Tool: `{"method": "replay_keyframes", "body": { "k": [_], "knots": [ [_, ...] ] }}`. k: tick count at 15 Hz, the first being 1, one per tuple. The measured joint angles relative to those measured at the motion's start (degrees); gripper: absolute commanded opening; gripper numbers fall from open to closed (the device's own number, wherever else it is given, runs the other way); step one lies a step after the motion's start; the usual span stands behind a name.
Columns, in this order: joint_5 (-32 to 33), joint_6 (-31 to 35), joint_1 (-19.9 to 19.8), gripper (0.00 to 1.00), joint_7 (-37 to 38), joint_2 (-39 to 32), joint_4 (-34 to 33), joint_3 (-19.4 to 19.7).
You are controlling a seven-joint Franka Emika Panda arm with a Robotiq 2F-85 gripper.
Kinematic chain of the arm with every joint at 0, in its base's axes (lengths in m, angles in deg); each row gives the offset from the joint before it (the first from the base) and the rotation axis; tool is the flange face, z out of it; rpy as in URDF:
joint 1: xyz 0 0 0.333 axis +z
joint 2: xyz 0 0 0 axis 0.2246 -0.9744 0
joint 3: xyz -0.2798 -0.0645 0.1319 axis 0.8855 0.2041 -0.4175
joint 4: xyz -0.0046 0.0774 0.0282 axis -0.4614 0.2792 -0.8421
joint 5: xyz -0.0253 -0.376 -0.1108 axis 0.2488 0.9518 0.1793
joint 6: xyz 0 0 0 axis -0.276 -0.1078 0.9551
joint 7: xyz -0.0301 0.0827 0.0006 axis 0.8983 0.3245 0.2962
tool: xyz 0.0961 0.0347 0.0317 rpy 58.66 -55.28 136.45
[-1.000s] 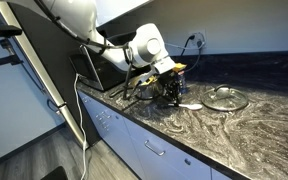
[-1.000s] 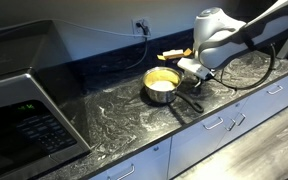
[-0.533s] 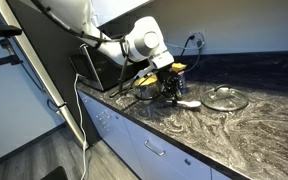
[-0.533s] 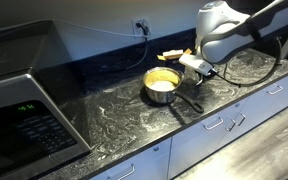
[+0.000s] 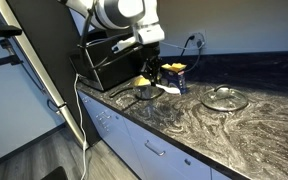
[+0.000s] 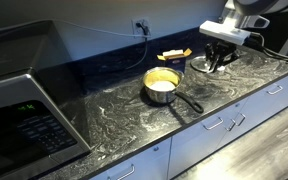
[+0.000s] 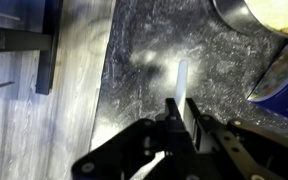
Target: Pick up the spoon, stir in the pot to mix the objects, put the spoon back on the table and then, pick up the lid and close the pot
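Observation:
In the wrist view my gripper [image 7: 180, 103] is shut on the slender white spoon [image 7: 181, 75], which points away from the jaws above the marbled table [image 7: 144, 60]. The steel pot [image 7: 246, 12] with yellow objects [image 7: 284, 10] sits at the top right of that view. In both exterior views the gripper [image 5: 152, 64] [image 6: 220, 58] hangs raised above the table, close to the pot [image 5: 149, 92] [image 6: 164, 86]. The pot's long handle [image 6: 189, 103] points toward the counter's front edge. The glass lid [image 5: 225, 98] lies flat on the table, apart from the pot.
A blue box with a yellow top [image 5: 176, 76] [image 6: 174, 56] stands behind the pot. A microwave [image 6: 24, 112] sits at one end of the counter, a dark appliance [image 5: 102, 62] near the arm. Pale drawers [image 5: 154, 150] run below the front edge.
The arm has risen from low over the table beside the pot to well above it. The white spoon that lay on the table has gone up with the gripper.

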Motion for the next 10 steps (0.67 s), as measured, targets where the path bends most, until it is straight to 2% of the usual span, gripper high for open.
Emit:
{"method": "replay_keyframes", "body": {
  "k": [4, 8, 9, 10],
  "knots": [
    [-16.6, -0.1, -1.0, 0.03, -8.0, 6.8, 4.7, -2.1],
    [-34.3, -0.1, -0.9, 0.03, -14.5, 9.0, 6.6, -3.6],
    [-38.7, 0.0, -0.8, 0.12, -16.5, 9.0, 6.7, -3.9],
    [-39.4, 0.0, -0.7, 0.12, -17.2, 8.9, 6.7, -4.0]
  ]
}}
